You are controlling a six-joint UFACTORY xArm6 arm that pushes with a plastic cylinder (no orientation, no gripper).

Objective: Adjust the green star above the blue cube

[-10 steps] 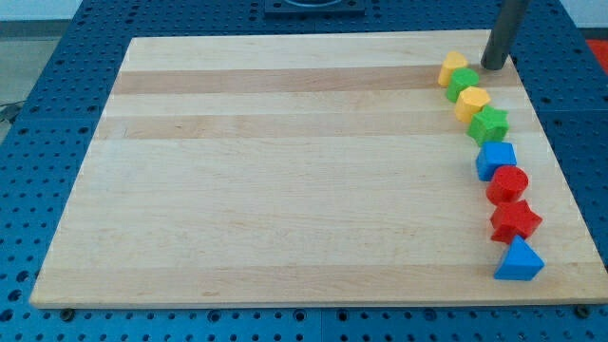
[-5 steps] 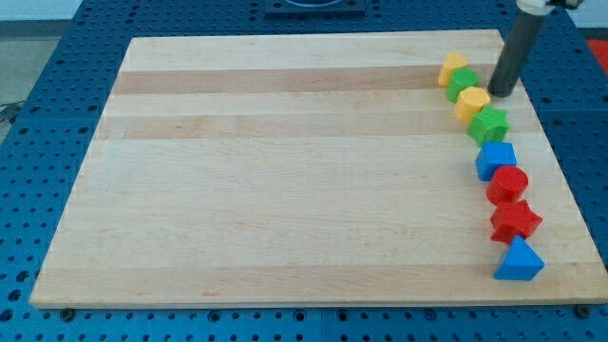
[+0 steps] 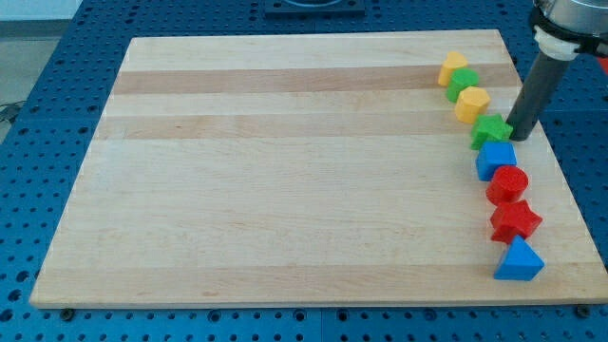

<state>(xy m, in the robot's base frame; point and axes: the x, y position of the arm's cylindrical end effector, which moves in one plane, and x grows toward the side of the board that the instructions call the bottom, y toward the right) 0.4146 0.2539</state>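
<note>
The green star [image 3: 489, 130] lies flat at the board's right, touching the blue cube [image 3: 496, 158] just below it

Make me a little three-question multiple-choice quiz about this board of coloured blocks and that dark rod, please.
1. Where is my tip?
A. Just to the view's right of the green star
B. At the board's left edge
C. Beside the blue triangle block

2. How many red blocks are there?
A. One
B. Two
C. Four

3. How do the blocks lie?
A. Scattered everywhere
B. Stacked
C. In a curved line along the view's right

Answers: 1 A, the rod ends beside the star; 2 B, a red cylinder and a red star; 3 C, all eight run down the right side.
</note>
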